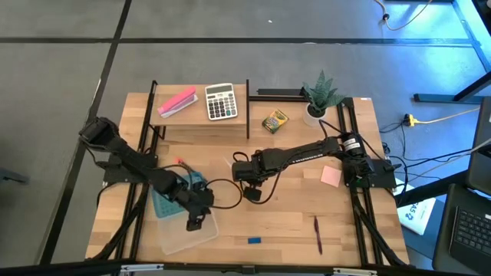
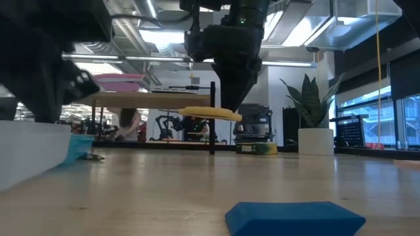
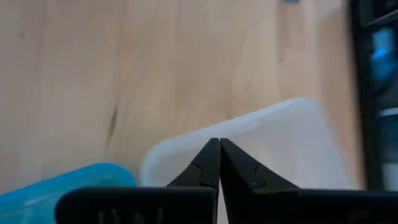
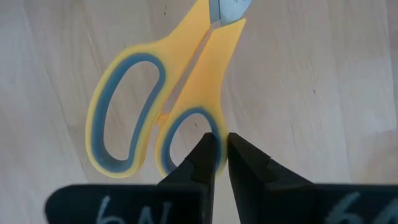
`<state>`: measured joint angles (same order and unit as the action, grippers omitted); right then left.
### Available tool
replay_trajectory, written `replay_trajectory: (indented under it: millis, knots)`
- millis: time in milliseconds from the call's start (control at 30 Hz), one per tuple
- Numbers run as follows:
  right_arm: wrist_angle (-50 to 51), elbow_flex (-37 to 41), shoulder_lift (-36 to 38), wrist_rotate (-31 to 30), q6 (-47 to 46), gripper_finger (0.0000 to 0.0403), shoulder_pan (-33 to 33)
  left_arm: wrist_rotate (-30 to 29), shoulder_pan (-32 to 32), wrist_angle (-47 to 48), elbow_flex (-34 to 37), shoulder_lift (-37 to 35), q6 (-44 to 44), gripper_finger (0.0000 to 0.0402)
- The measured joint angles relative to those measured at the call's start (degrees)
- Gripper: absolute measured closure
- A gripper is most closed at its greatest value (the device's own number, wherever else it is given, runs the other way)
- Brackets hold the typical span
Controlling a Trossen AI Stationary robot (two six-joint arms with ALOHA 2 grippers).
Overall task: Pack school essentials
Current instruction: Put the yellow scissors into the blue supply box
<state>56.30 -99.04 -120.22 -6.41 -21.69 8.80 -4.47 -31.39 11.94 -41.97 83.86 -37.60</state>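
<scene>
My right gripper point(image 4: 222, 138) is shut on the yellow-handled scissors point(image 4: 168, 93) above the table's middle point(image 1: 252, 193). In the low view the scissors point(image 2: 210, 113) hang level, clear of the tabletop. My left gripper point(image 3: 219, 143) is shut over a clear plastic lid point(image 3: 280, 143) beside a blue tray point(image 1: 167, 201). The yellow-green crayon box point(image 1: 275, 121) lies near the far shelf. The blue eraser point(image 1: 254, 240) and the dark-red pen point(image 1: 317, 234) lie near the near edge. A red-tipped thing point(image 1: 180, 162), perhaps the pencil, lies by the tray. My right gripper pinches the rim of the scissors' smaller finger loop point(image 4: 208, 124) between its two fingers, coming from above and pointing down. The scissors are lifted clear and lie about level below the fingers. My left gripper: I cannot tell whether its shut tips touch the lid.
A raised shelf at the far side carries a grey calculator point(image 1: 221, 101) and a pink oblong block point(image 1: 176, 102). A potted plant point(image 1: 318, 96) stands at the far right. A pink pad point(image 1: 331, 176) lies under the right arm. Bare wood spreads between the eraser and the scissors.
</scene>
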Motion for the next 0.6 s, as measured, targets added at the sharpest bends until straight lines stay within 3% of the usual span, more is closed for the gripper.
replay_trajectory:
  millis: [133, 367, 600]
  knots:
    - [1.5, -1.4, -0.1, 0.3, 2.6, 0.0366, 0.0, -0.7, -1.3, 5.6, -1.9, -4.0, -2.8, 0.0401]
    - [2.6, -6.3, -0.1, 0.3, 11.1, 0.0366, 0.6, -6.9, -5.9, 20.1, -4.7, -12.4, -13.2, 0.0401]
    - [1.0, -10.2, -0.1, 0.5, 20.0, 0.0366, 2.2, -11.7, -10.1, 25.2, -4.8, -19.8, -22.5, 0.0401]
